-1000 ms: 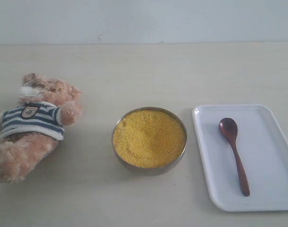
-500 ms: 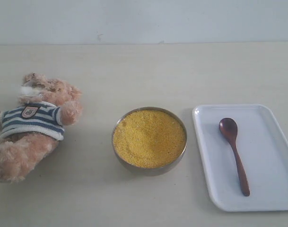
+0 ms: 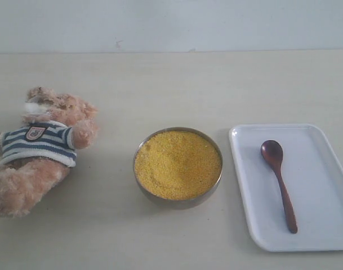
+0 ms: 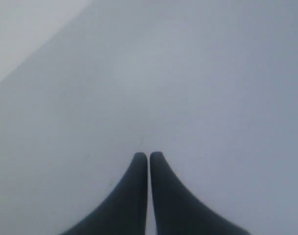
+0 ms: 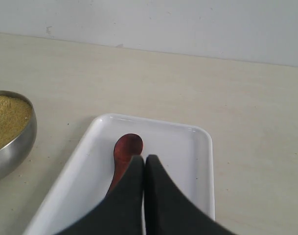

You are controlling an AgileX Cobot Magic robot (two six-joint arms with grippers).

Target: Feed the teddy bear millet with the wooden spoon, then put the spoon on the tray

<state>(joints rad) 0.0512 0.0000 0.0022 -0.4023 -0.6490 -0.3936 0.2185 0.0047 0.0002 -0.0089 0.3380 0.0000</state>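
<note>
The teddy bear (image 3: 39, 146) lies on its back at the table's left in the exterior view. Yellow millet (image 3: 177, 163) fills a round metal bowl (image 3: 179, 201) in the middle. The wooden spoon (image 3: 279, 181) rests on the white tray (image 3: 323, 185) at the right, its oval bowl toward the far side. Neither arm shows in the exterior view. My right gripper (image 5: 144, 157) is shut and points nearly level toward the back, short of the tray (image 5: 178, 147), holding nothing. My left gripper (image 4: 149, 154) is shut and raised high, pointing upward.
The pale table ends at a light wall (image 3: 171, 22) at the back. In the right wrist view the metal bowl (image 5: 14, 144) with millet sits beside the tray.
</note>
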